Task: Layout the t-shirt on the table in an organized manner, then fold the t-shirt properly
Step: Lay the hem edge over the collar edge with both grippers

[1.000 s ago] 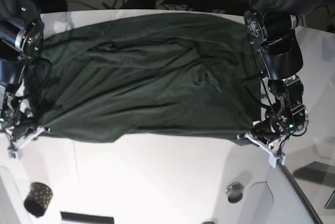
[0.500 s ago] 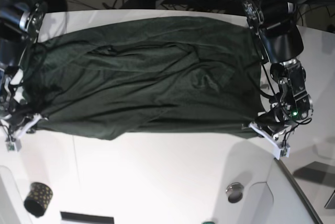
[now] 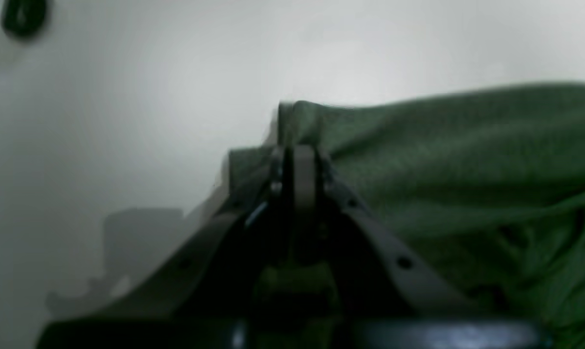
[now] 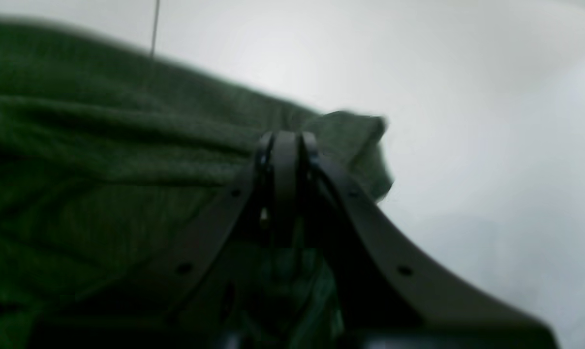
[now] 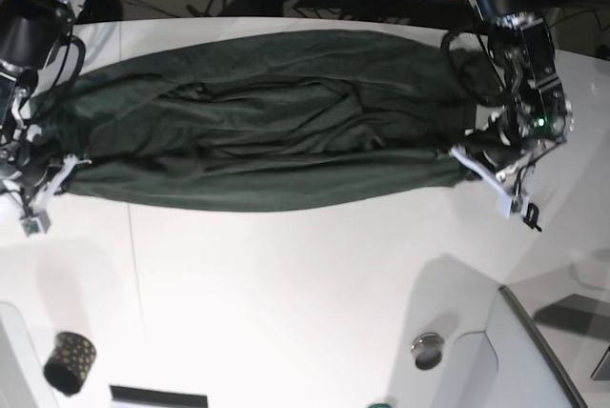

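The left gripper (image 5: 474,164) and right gripper (image 5: 59,174) each pinch a corner of the t-shirt (image 5: 267,122), at 3 and 9 o'clock. It stretches across the table (image 5: 286,303). If they pull too hard, a corner could slip out and bunch up.

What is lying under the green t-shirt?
Under the t-shirt only the white table shows, around its edges. Whatever lies beneath the middle is covered by the fabric and cannot be seen.
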Available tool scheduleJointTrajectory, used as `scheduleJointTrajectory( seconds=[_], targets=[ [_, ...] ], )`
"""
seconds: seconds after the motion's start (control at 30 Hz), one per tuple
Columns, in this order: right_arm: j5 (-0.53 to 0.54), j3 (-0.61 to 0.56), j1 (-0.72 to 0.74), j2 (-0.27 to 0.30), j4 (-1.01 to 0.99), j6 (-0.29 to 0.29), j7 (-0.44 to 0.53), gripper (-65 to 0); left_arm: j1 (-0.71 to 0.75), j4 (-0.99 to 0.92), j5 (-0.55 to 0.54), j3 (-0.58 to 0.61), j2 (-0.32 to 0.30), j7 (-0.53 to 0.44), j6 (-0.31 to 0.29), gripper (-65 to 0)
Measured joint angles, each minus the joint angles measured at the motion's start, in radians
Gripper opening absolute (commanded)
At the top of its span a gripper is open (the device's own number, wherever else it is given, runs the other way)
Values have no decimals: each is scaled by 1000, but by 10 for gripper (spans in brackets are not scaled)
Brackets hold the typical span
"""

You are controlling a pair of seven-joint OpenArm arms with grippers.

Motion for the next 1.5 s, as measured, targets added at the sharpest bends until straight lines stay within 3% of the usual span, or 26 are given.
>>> scheduleJointTrajectory(
  seconds=[0.2,0.37,0.77,1.5],
  targets=[
    [-2,6,0,-12,-1,-3,-39,-629,61,7,0,-2,-5,-3,0,-650],
    [1,6,1,-12,0,-65,-39,-632,73,19,-4,-1,-5,-4,0,-650],
    [5,6,-63,-16,104,-67,-75,-635,89,49,-2,7,-5,-4,0,-650],
    [5,6,-88,-13,103,-67,-83,-635,161,112,5,10,-8,-3,-1,-650]
  ],
)
